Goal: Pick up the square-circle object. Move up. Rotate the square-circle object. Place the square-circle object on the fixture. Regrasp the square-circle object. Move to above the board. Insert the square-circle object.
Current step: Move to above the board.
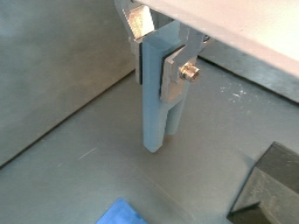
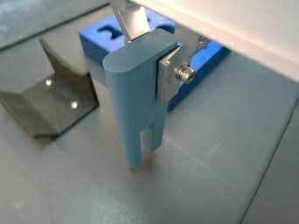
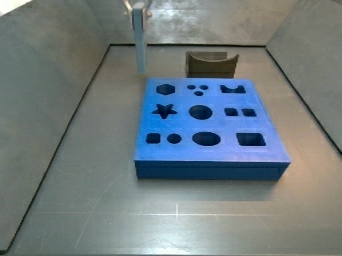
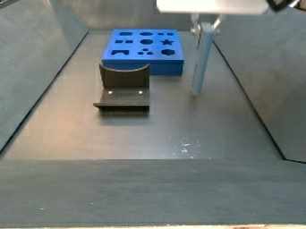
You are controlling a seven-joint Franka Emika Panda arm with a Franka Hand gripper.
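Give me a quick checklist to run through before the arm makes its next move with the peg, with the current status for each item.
1. Gripper shut on the square-circle object: ok.
2. Peg hangs upright, long axis vertical: ok in both side views.
3. Peg's lower end off the floor: cannot tell.
4. Fixture notch free of other pieces: ok.
5. Peg apart from the board: ok.
6. Peg already rotated for the fixture: not ok.

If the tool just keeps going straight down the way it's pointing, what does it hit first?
Probably the bare grey floor. The tool holds the square-circle object upright, tip down, so the peg would touch first. In both side views it hangs beside the board and apart from the fixture, though depth is uncertain.
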